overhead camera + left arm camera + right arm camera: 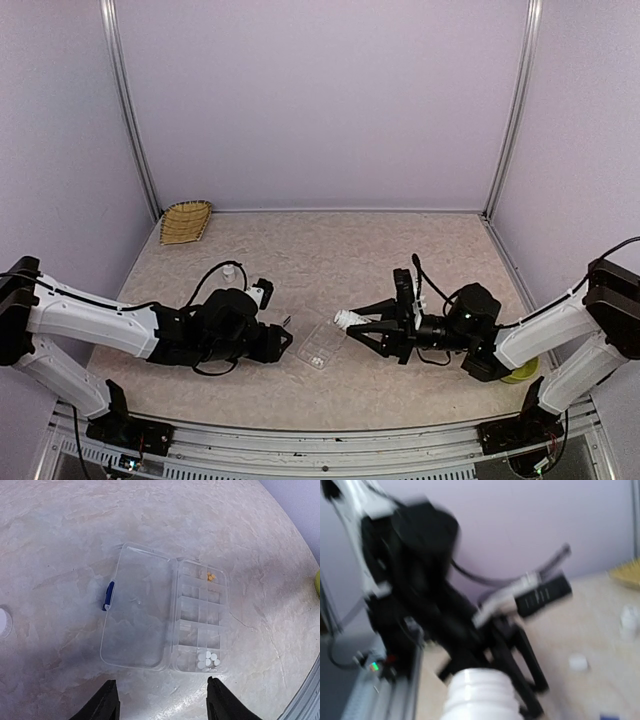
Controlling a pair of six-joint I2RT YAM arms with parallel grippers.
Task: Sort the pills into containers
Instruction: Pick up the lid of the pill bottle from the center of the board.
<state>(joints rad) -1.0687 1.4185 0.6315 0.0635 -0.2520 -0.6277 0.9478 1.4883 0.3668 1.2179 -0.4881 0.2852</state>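
The clear organizer box (197, 612) lies open on the table, its lid (137, 615) folded out to the left. Its containers are the small cells on the right. Orange pills (211, 576) sit in a far cell and several white pills (208, 660) in the nearest one. My left gripper (162, 702) hovers open just short of the box (322, 345), nothing between its fingers (106, 705). My right gripper (372, 325) is shut on a white bottle (346, 319), tipped sideways with its mouth toward the box. That bottle's threaded neck (480, 692) fills the bottom of the blurred right wrist view.
A second small white bottle (230, 271) stands behind the left arm. A white cap (2, 622) lies left of the lid. A woven basket (186, 220) sits at the back left corner. A yellow-green bowl (520, 375) is partly hidden under the right arm.
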